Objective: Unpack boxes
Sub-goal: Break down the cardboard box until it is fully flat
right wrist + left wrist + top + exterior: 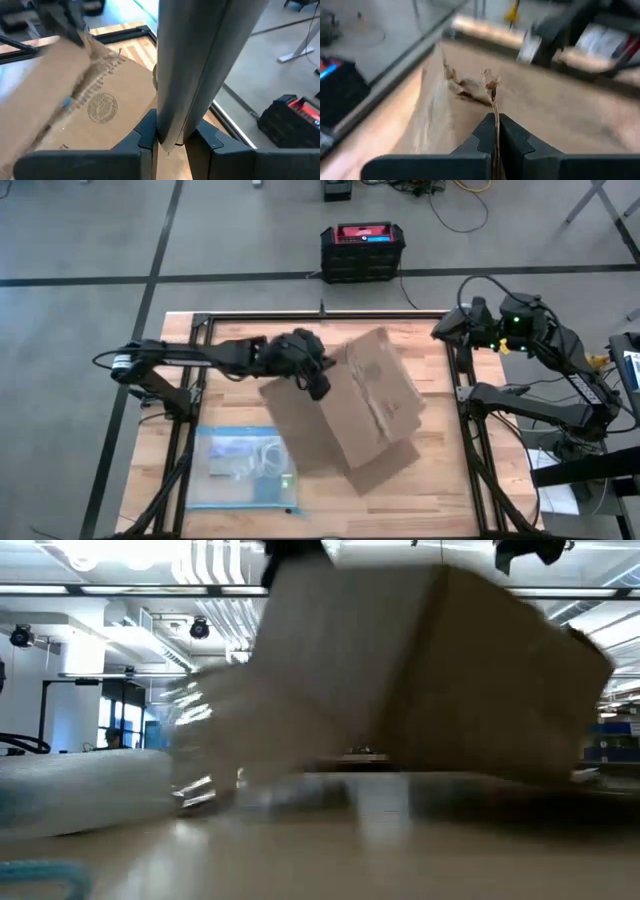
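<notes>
The brown cardboard box (375, 400) hangs tilted over the middle of the table, one flap (300, 430) spread toward the near left. A round printed stamp (102, 107) shows on its upturned face. My left gripper (318, 385) reaches in from the table's left and is shut on the box's upper left edge. My right gripper (445, 330) is drawn back at the table's far right corner, shut on a long grey flat thing (192, 60) that I cannot name. My left gripper pinches a thin cardboard edge (495, 102) of the box between its two fingers; the edge is torn just beyond the fingertips. The fingers slant downward from the table's left. The box hangs tilted below them, mostly raised off the table (430, 670). My right gripper pinches the grey flat thing's lower end (170, 135) between its two fingers. The thing runs on past the fingertips, out of the wrist view.
A clear blue-edged plastic bag (245, 465) with small parts lies on the table at the near left. A black crate with a red top (362, 248) stands on the floor beyond the far edge. Black frame rails (465, 440) run along the table's sides.
</notes>
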Available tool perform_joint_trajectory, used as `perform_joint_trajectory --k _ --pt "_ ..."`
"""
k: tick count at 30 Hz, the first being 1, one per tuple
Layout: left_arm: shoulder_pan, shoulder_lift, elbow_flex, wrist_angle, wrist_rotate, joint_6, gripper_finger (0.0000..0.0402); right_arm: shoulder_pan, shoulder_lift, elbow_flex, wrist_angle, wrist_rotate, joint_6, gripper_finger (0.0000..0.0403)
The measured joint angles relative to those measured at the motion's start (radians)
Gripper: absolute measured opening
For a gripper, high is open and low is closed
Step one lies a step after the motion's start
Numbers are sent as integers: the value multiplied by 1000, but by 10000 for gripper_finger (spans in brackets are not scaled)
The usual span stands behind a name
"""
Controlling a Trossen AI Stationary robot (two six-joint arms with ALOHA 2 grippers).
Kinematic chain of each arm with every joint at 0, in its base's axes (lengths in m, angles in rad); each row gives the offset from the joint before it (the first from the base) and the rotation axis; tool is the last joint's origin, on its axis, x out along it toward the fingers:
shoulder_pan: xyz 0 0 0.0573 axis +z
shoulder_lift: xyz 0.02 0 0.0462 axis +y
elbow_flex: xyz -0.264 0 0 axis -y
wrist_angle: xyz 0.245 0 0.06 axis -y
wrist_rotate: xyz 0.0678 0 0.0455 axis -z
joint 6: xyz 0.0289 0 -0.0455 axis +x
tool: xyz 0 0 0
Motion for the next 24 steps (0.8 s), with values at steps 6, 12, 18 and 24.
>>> perform_joint_trajectory --k 6,12,18,24 --pt "60 27 -180 56 -50 113 5 0 -5 -99 82 -144 9 47" --pt "123 27 -211 58 -68 308 71 0 -5 -221 110 -159 39 47" --pt "176 23 -61 65 -91 502 192 0 18 -317 110 -1 190 47" --pt "115 0 82 -227 30 276 281 0 60 -411 108 11 285 47"
